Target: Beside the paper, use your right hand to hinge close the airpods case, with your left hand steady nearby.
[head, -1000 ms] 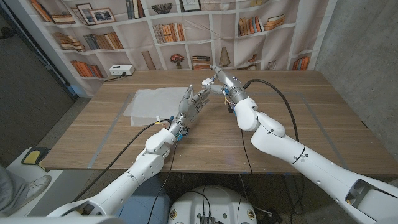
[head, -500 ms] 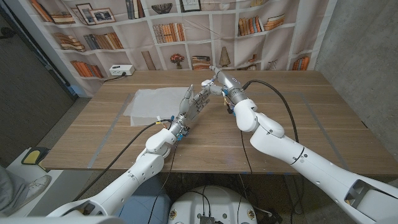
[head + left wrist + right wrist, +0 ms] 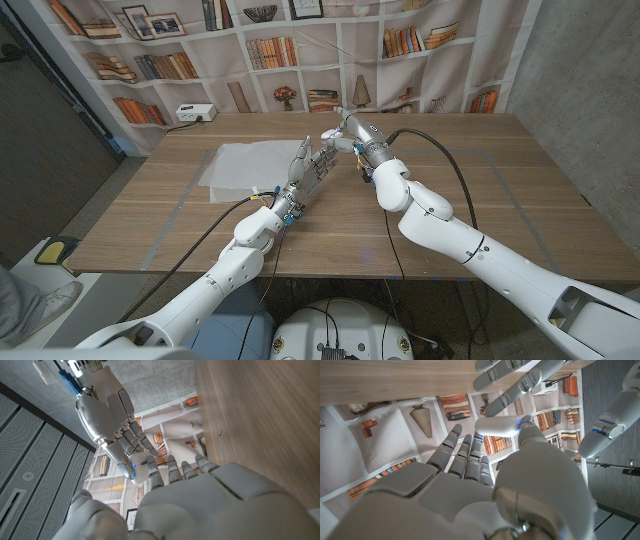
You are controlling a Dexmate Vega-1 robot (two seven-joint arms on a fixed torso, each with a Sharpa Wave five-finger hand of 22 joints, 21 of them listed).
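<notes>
My right hand (image 3: 347, 131) is raised over the far middle of the table and holds the small white airpods case (image 3: 329, 134) at its fingertips. In the right wrist view the case (image 3: 497, 426) is a smooth white oblong with a blue light at one end, pinched between thumb and fingers, with no gap showing at its lid. The left wrist view shows the case (image 3: 140, 468) among the right hand's fingers (image 3: 117, 440). My left hand (image 3: 310, 165) stands upright just left of the case, fingers spread, holding nothing. The white paper (image 3: 245, 164) lies further left.
A white power strip (image 3: 195, 113) sits at the table's far left edge. A bookshelf backdrop (image 3: 290, 50) hangs behind the table (image 3: 480, 190). Black cables trail from both arms across the wood.
My right hand with the case has edged slightly left, closer to the left hand's fingertips. The left hand has stayed where it was.
</notes>
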